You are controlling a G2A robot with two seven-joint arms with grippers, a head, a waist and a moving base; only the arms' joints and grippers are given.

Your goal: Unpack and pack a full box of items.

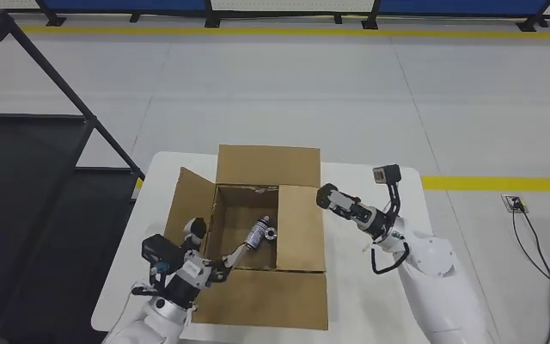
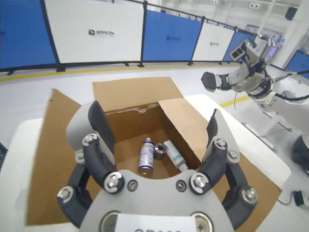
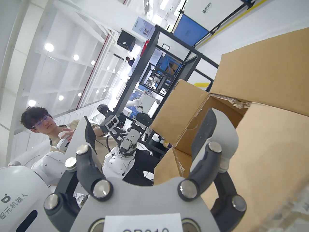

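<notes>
Left gripper [image 2: 156, 114] is nearer the spray can [image 2: 146, 154].
Fingers spread, it hangs over the cardboard box [image 2: 135, 92]; the can lies below, long axis toward it.

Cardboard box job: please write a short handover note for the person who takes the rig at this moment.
Left gripper: open, empty, above the box's near edge.
Right gripper: open, empty, beside the box's right flap.
Cardboard box on the table: three flaps open, the right one folded in over part of the opening. Inside on its floor lie a spray can, a metal piece and a white tube.
Done: box opened.
Left: take these three out, then pack them back.
</notes>
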